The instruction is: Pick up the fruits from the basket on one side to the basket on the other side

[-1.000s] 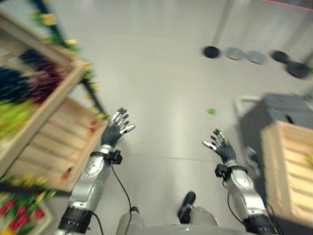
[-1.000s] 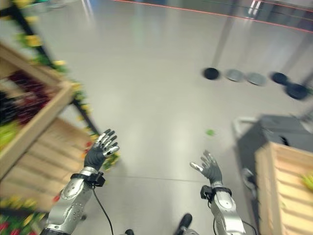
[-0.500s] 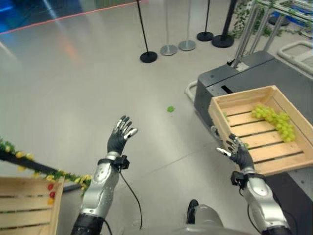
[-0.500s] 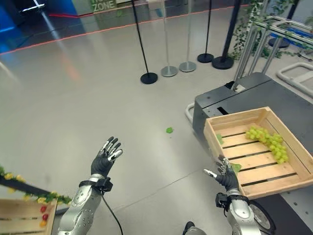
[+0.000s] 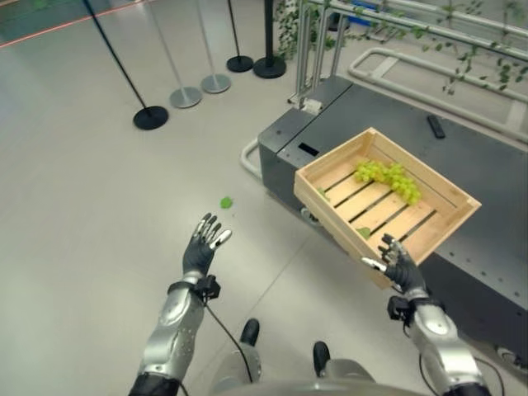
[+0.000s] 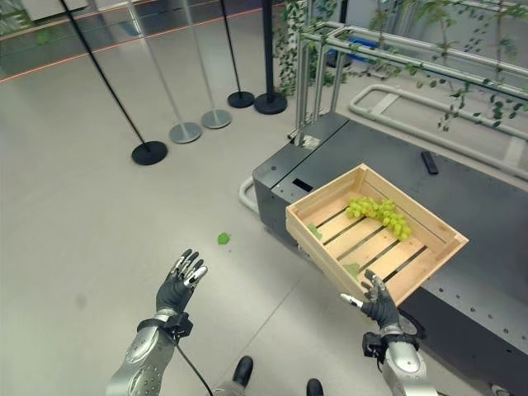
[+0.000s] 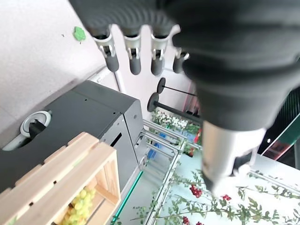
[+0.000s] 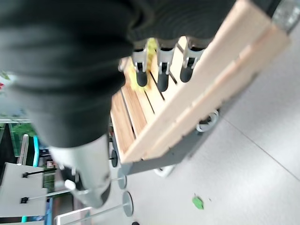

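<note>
A slatted wooden crate [image 5: 333, 221] lies tilted on a dark grey platform [image 5: 483, 165] at the right. A bunch of green grapes [image 5: 388, 176] rests at its far side, and a small green scrap [image 5: 364, 233] lies on the slats. My right hand [image 5: 401, 266] is open, fingers spread, raised just before the crate's near corner; in the right wrist view its straight fingers [image 8: 162, 75] reach over the crate wall [image 8: 206, 105]. My left hand [image 5: 205, 245] is open and empty above the floor, well left of the crate.
A green leaf [image 5: 226, 202] lies on the floor left of the platform. Several stanchion posts on round bases [image 5: 151, 118] stand at the back left. A metal rail frame with vines [image 5: 396, 21] runs behind the platform. A small black object [image 5: 435, 126] lies on the platform.
The whole view has swung right: the wooden shelves at the left are gone and the crate with grapes has come to the centre right. Both hands stay raised and open.
</note>
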